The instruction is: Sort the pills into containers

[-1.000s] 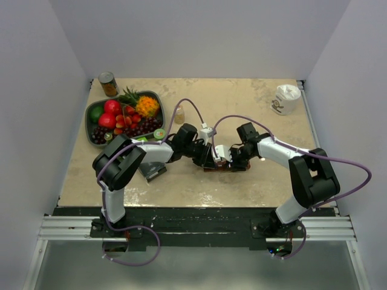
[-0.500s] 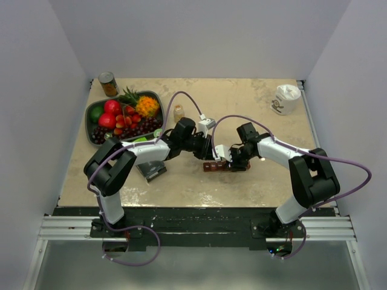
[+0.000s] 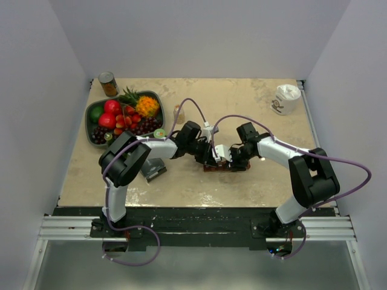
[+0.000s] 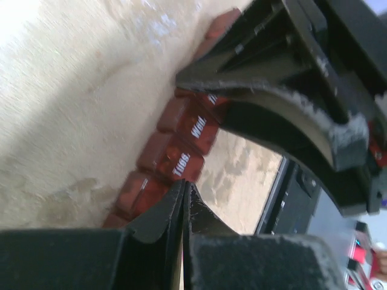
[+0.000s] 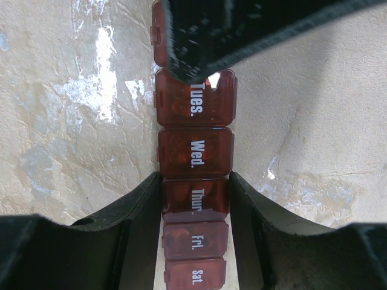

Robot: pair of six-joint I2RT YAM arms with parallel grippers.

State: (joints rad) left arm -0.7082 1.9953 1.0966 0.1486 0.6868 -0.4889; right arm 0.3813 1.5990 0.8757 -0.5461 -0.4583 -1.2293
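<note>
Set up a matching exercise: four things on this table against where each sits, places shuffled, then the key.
Things:
1. pill strip
2. fruit tray
3. white cup
4. tin can

Places:
A. far right corner
B. far left corner
C. middle of the table
D. left side, just nearer than the tin can

Pairs: 1-C, 2-D, 3-A, 4-B
</note>
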